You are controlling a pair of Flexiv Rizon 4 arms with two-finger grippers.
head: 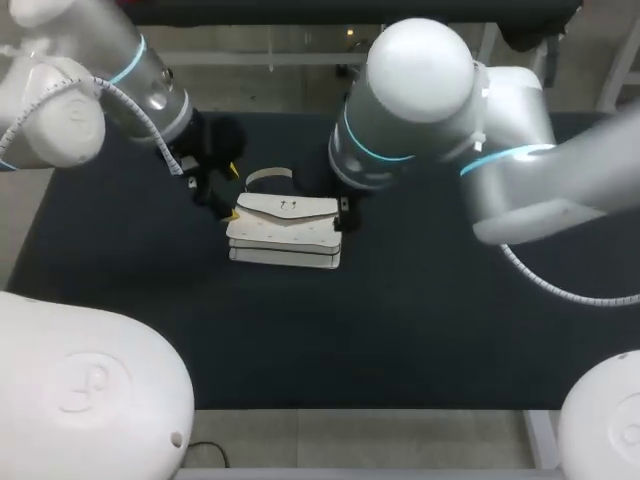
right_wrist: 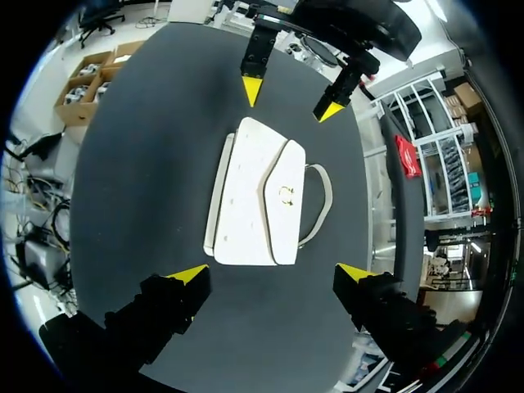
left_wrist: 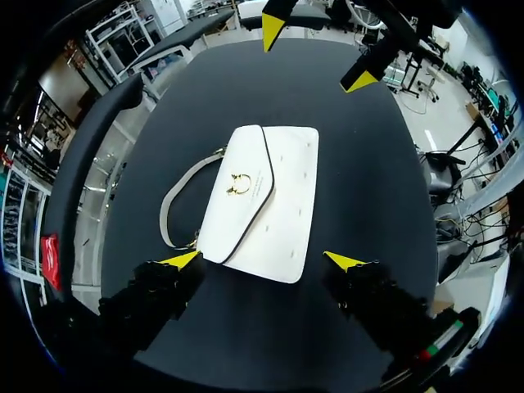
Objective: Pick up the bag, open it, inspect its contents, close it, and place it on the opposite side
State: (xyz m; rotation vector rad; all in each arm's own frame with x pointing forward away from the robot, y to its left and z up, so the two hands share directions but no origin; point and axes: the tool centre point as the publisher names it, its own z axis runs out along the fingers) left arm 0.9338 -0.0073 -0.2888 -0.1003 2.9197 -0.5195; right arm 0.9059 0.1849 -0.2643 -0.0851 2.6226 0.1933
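Black table fills the near part of my head view, bare up to the white bag, which lies flat on it a little left of the middle. The bag is closed: its flap is folded down over the front and the small gold clasp sits at the flap's point. Its strap curls out on the table from the far side of the bag, loose and low. From the left wrist view, my left tool hangs over one short end of the bag with its fingers spread wide, one yellow tip just outside each corner. I cannot tell whether either tip touches the leather, and nothing is gripped. From the right wrist view, my right tool stands the same way over the opposite short end, also spread wide, with the bag's end between its tips but not clamped. Each wrist view shows the other arm's yellow tips beyond the far end of the bag. Seen from the head view, the left tool is just beside the bag's left end, while the right arm's big joint hides most of the right tool at the bag's right end.
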